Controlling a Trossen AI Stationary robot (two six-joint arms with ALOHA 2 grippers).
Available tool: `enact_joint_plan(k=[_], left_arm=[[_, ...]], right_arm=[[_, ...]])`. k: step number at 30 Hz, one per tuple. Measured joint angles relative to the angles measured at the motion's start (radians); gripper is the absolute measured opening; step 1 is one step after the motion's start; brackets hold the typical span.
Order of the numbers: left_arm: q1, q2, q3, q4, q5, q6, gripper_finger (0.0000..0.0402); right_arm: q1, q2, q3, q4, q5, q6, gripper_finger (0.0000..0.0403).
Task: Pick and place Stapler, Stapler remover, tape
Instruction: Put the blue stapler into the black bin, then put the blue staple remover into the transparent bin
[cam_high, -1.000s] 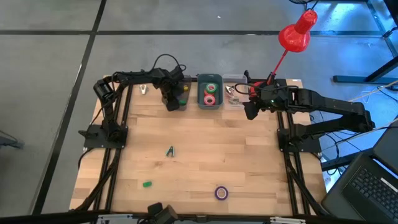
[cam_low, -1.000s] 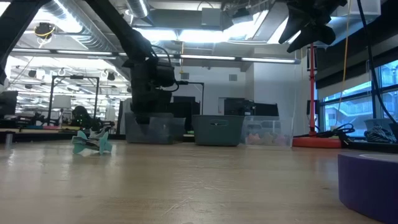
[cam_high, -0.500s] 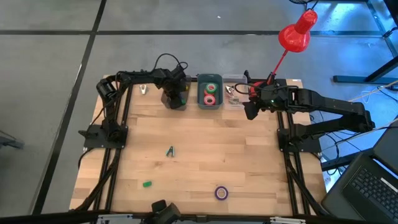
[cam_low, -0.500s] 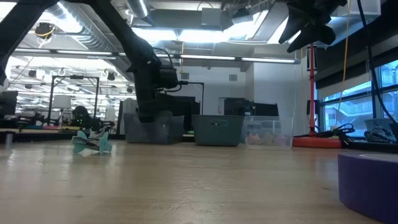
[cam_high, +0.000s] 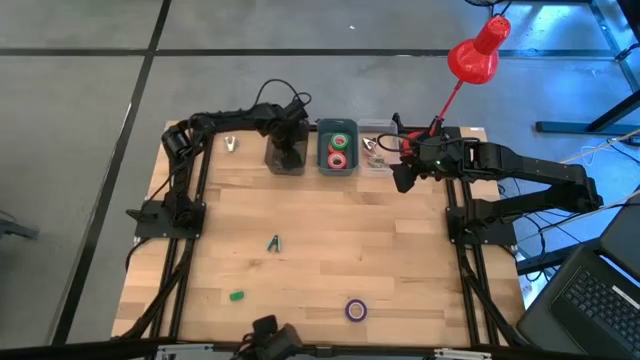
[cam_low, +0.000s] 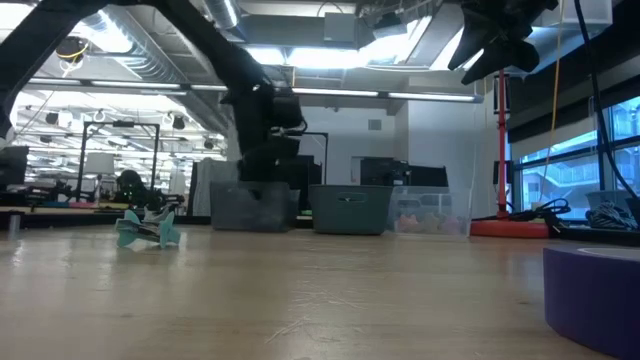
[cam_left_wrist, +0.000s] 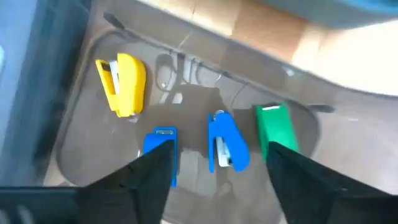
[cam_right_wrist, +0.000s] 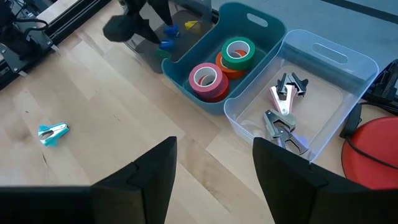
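Observation:
My left gripper (cam_high: 288, 140) is open and empty above the grey bin (cam_high: 272, 160) at the table's far edge. In the bin lie a yellow stapler (cam_left_wrist: 124, 84), two blue staplers (cam_left_wrist: 225, 142) and a green stapler (cam_left_wrist: 277, 127), on the bin's floor. My right gripper (cam_high: 402, 180) is open and empty, hovering at the far right. A purple tape roll (cam_high: 356, 309), a small green stapler (cam_high: 236, 295) and a teal staple remover (cam_high: 273, 243) lie on the table.
A teal bin (cam_high: 338, 160) holds red, orange and green tape rolls (cam_right_wrist: 208, 78). A clear bin (cam_right_wrist: 323, 134) beside it holds metal staple removers (cam_right_wrist: 283, 109). A small silver piece (cam_high: 230, 145) lies at the far left. A red lamp (cam_high: 470, 60) stands at the far right.
My left gripper has gone toward the table's right and far edges and stands over the grey bin. My right arm has kept still.

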Motion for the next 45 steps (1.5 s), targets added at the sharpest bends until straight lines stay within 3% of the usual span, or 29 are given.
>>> enact_joint_plan(k=[6,10,14,20,26,29,34,38,41,45], left_arm=[[-0.004,0.000,0.139,-0.175,0.045,-0.054,0.0295],[-0.005,-0.019,0.209,-0.326,0.109,-0.098,0.0302],[-0.015,-0.103,0.197,-0.370,0.213,-0.161,0.0303],[-0.063,-0.313,0.065,-0.364,0.224,-0.258,0.0303],[-0.127,-0.636,-0.248,-0.210,0.192,-0.466,0.0303],[-0.151,-0.792,-0.421,-0.115,0.105,-0.639,0.0303],[-0.136,-0.942,-0.594,-0.086,-0.311,-0.997,0.0303],[-0.089,-0.955,-0.644,-0.066,-0.502,-1.073,0.0301],[-0.028,-0.918,-0.675,-0.041,-0.524,-1.053,0.0295],[0.063,-0.840,-0.732,0.038,-0.451,-1.028,0.0288]], right_arm=[[0.000,0.000,0.000,0.000,-0.001,0.000,0.0213],[0.000,0.000,0.000,0.000,-0.004,0.000,0.0213],[0.000,0.000,0.000,-0.001,-0.004,0.000,0.0213],[0.000,0.000,0.000,-0.002,-0.023,0.000,0.0213],[0.000,0.000,0.000,0.000,-0.026,0.000,0.0213],[0.000,0.000,0.000,0.002,-0.026,0.000,0.0213],[0.000,0.000,0.000,0.053,-0.021,-0.026,0.0213],[0.000,0.000,0.000,0.112,-0.022,-0.050,0.0213],[0.000,0.000,0.000,0.128,-0.022,-0.053,0.0213],[0.000,0.000,0.000,0.124,-0.026,-0.057,0.0213]])
